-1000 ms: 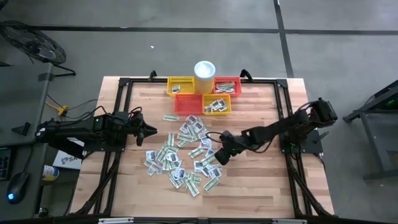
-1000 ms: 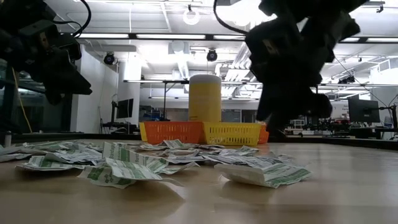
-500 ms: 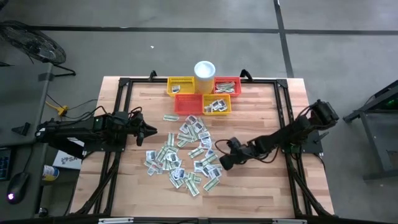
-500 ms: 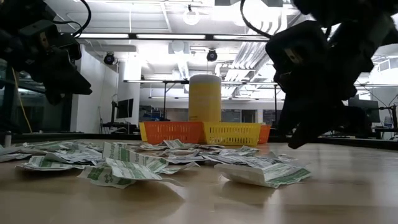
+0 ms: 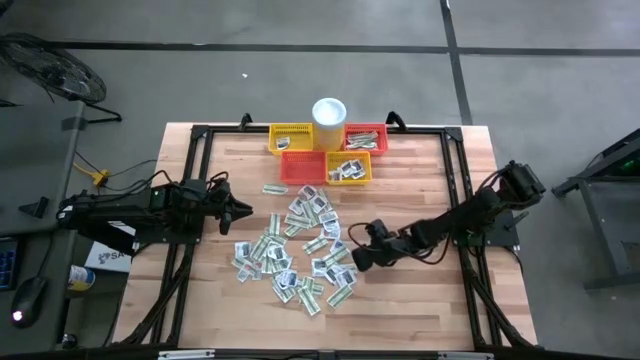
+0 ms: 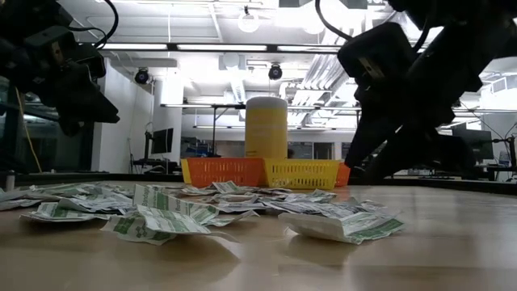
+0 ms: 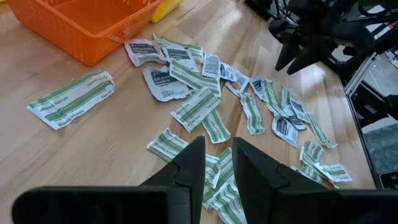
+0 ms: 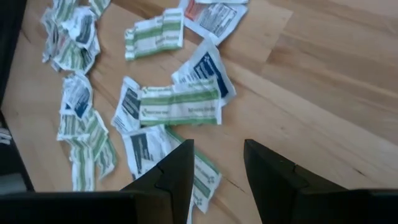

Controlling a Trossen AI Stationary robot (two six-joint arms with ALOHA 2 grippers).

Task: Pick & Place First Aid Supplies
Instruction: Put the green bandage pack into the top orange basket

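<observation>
Scattered across the middle of the wooden table (image 5: 400, 310): the first aid supplies (image 5: 295, 245), a loose heap of small flat sachets, white, grey and pale green with dark print, many overlapping. At the far edge, a yellow basket (image 5: 291, 138) and a red basket (image 5: 366, 137) on either side of a yellow tub with a white lid (image 5: 329, 112), with a second red basket (image 5: 303, 167) and a second yellow basket (image 5: 349, 168) just in front; a few sachets lying in most of them. One long green-striped sachet (image 5: 275, 189) apart from the heap, near the baskets. Right gripper (image 5: 358, 259) low over the right edge of the heap, fingers parted with a clear gap and nothing between them, sachets directly beneath in the right wrist view. Left gripper (image 5: 243, 211) raised off the table at the left side of the heap, fingers (image 7: 189, 168) slightly apart, holding nothing.
</observation>
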